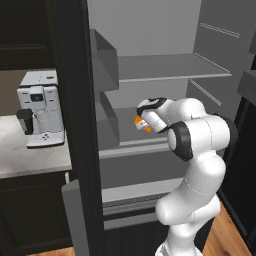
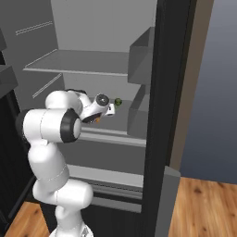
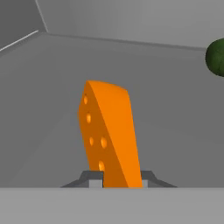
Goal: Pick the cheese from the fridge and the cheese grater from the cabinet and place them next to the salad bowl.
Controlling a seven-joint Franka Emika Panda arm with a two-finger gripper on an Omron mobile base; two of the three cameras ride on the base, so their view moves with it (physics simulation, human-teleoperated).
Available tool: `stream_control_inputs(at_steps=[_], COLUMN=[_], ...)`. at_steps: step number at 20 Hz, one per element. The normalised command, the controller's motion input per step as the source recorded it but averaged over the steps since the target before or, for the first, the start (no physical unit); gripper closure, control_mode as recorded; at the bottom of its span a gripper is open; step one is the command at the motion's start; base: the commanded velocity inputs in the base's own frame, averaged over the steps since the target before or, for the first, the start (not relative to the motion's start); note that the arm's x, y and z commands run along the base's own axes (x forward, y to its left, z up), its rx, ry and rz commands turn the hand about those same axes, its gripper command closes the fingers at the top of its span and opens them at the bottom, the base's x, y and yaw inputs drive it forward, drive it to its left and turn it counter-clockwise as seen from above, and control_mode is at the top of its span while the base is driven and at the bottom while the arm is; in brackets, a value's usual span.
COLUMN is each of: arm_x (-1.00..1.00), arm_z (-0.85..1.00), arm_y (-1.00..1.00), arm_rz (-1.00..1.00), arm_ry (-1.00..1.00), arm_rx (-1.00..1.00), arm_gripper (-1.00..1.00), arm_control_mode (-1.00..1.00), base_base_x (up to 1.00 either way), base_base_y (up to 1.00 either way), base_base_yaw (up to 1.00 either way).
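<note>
The fridge (image 1: 165, 67) stands open with its grey shelves mostly empty. On the middle shelf the cheese (image 3: 109, 131), an orange wedge with small holes, stands upright between my fingertips. My gripper (image 3: 119, 178) is shut on the cheese, one finger pad on each flat side. From the left, the cheese (image 1: 141, 123) shows as orange slivers at my gripper (image 1: 143, 122); from the right, a speck of the cheese (image 2: 97, 119) shows under my gripper (image 2: 102, 111). The cheese grater and the salad bowl are out of view.
A small round dark-green item (image 3: 216, 57) lies on the same shelf, to the right of the cheese (image 2: 118, 101). Door bins (image 1: 105, 60) flank the shelves on the open door (image 2: 162, 92). A coffee machine (image 1: 40, 107) stands on the counter (image 1: 30, 160) under a dark wall cabinet (image 1: 25, 35).
</note>
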Motion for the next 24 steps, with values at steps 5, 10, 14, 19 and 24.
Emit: stream_control_inputs(at_steps=[5, 10, 14, 19, 24], arm_x=[-0.59, -0.55, -0.54, -0.51, -0.47], arm_z=[0.26, 0.35, 0.36, 0.41, 0.52], arm_y=[0.0, 0.0, 0.0, 0.0, 0.0], arm_rz=[0.0, -0.01, -0.02, -0.05, -0.1], arm_ry=[-0.04, 0.0, 0.0, 0.0, 0.0], arm_rx=[-0.05, -0.15, -0.16, -0.13, 0.0], arm_gripper=[1.0, 1.0, 1.0, 1.0, 1.0], arm_control_mode=[-1.0, -1.0, -1.0, -1.0, -1.0], base_base_x=[0.0, 0.0, 0.0, 0.0, 0.0], base_base_y=[0.0, 0.0, 0.0, 0.0, 0.0], base_base_yaw=[0.0, 0.0, 0.0, 0.0, 0.0])
